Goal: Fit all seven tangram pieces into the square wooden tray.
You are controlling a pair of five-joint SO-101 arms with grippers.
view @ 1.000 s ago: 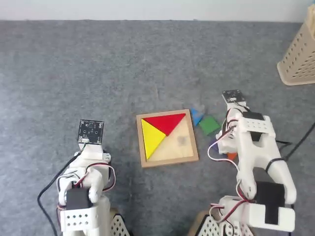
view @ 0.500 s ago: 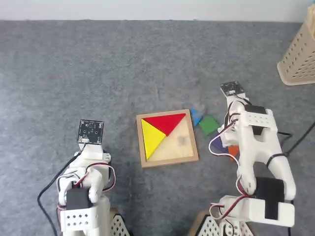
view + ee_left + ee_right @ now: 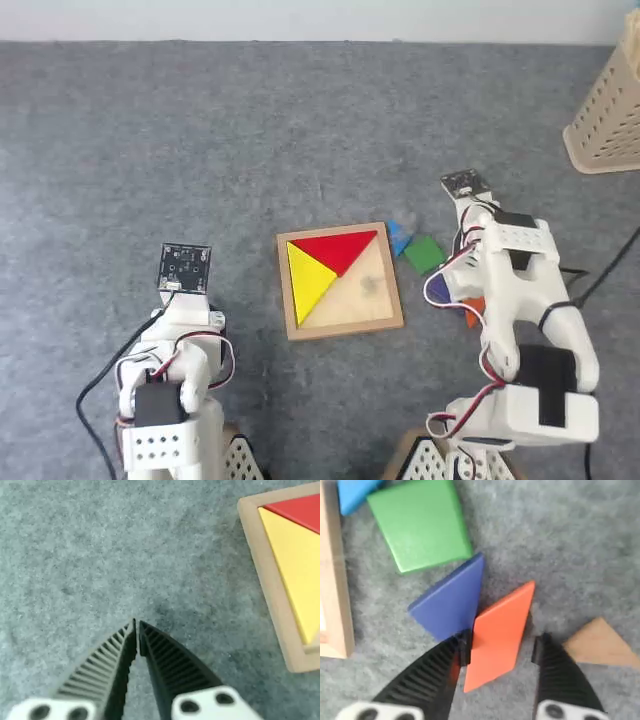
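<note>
The square wooden tray (image 3: 291,300) lies mid-table with a red triangle (image 3: 335,248) and a yellow triangle (image 3: 308,280) in it. To its right lie a light blue piece (image 3: 400,238), a green square (image 3: 424,253), a dark blue triangle (image 3: 438,290) and an orange piece (image 3: 472,308). In the right wrist view my right gripper (image 3: 501,644) is open, its fingers straddling the orange parallelogram (image 3: 497,630), with the dark blue triangle (image 3: 451,600) and a wood-coloured triangle (image 3: 597,645) beside it. My left gripper (image 3: 136,626) is shut over bare carpet, left of the tray rim (image 3: 265,575).
A beige perforated basket (image 3: 610,110) stands at the back right corner. Grey carpet covers the table, with open room left of and behind the tray. The green square (image 3: 422,525) and light blue piece (image 3: 355,490) lie just beyond the right gripper.
The right arm has stretched a little farther out and to the left over the loose pieces. The left arm has not moved.
</note>
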